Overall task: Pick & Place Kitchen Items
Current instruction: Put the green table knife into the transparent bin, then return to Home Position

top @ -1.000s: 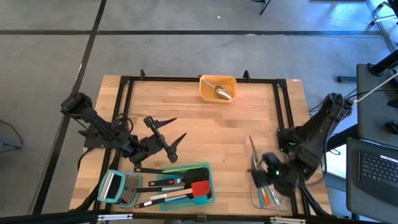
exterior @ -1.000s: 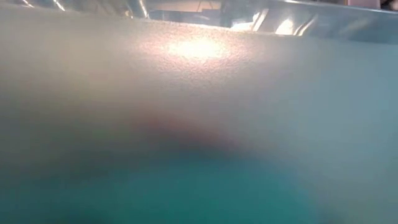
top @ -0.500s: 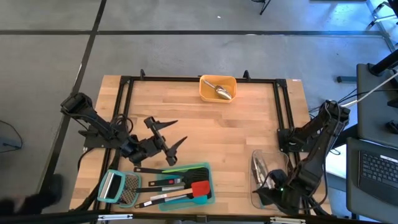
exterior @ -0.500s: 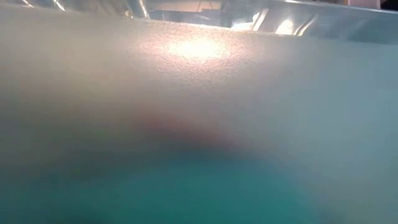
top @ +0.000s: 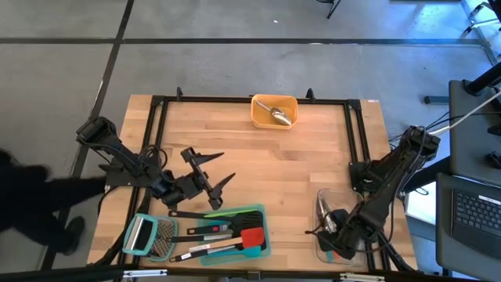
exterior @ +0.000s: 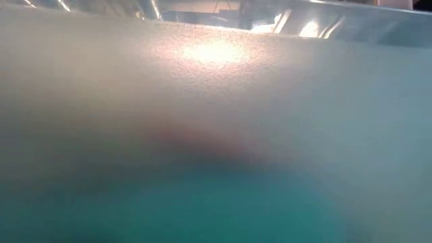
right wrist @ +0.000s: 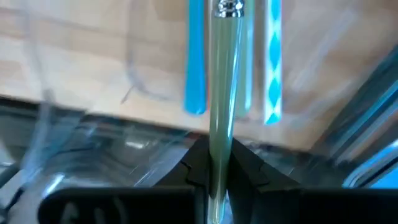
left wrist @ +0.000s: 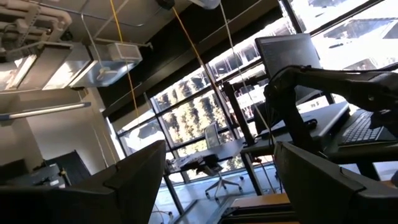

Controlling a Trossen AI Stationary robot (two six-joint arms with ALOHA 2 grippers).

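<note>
The wooden table (top: 258,153) fills the high view, ringed by a black frame (top: 156,117), and its middle is wide open boards with plenty of room to move. Take the teal tray (top: 254,213) at the near edge as the anchor: across it lie the black turner (top: 196,214), the red turner (top: 249,237) and silver cutlery (top: 205,249), handles spilling out toward the left. Just left of the tray, touching that pile, sits the flat grater (top: 142,233). Just above the tray hovers the left gripper (top: 211,174), fingers spread wide with nothing between them; its wrist view looks out into the room, windows and a monitor beyond, no table items in sight. Well right of the tray, at the near right corner, is the clear container (top: 333,227), and the right gripper (top: 335,227) is down over it, pinched tight on a slim green-handled utensil (right wrist: 222,93); beside that handle lie a blue handle (right wrist: 196,56) and a blue-and-white patterned one (right wrist: 272,59). Far across from the tray, at the back edge, the orange container (top: 274,110) holds a silver scoop (top: 278,115). A dark shape of a person (top: 31,207) shows on the floor left of the table. The low view is fully blocked by a blurred teal surface.
</note>
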